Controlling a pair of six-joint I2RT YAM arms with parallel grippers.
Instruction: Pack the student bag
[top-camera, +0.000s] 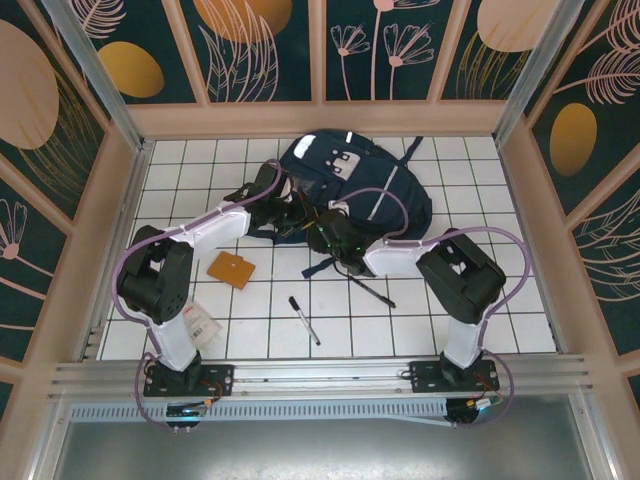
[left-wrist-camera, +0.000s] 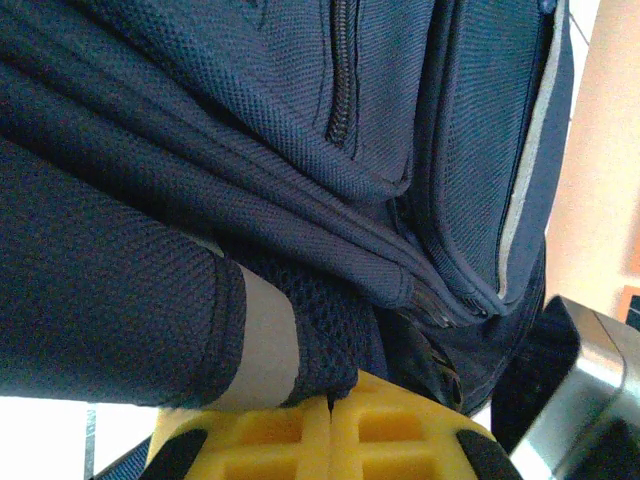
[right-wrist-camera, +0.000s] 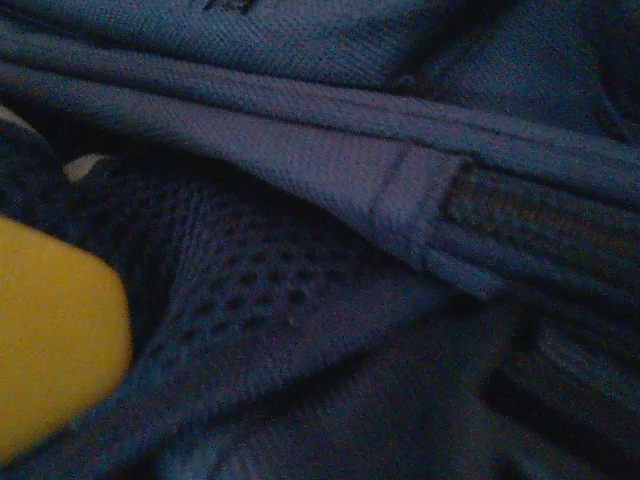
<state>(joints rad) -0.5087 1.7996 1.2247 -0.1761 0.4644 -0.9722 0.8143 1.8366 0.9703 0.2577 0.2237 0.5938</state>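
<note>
Bag (top-camera: 372, 180) lies at twelve o'clock on table (top-camera: 500, 320) | left gripper (left-wrist-camera: 330, 402) pressed together on its fabric, we judge to hold the mouth up | right gripper (top-camera: 322, 233) at its six o'clock edge, spread we cannot tell

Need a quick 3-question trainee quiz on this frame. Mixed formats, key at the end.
1. True or false: the student bag lies on the far half of the table.
2. Which lies nearest the left arm's base? A) small packet B) black pen C) orange square
3. Fill in: in the left wrist view, the left claw has its yellow fingers ___ where the bag's mesh fabric meets them.
Key: 1 true; 2 A; 3 shut.
</note>
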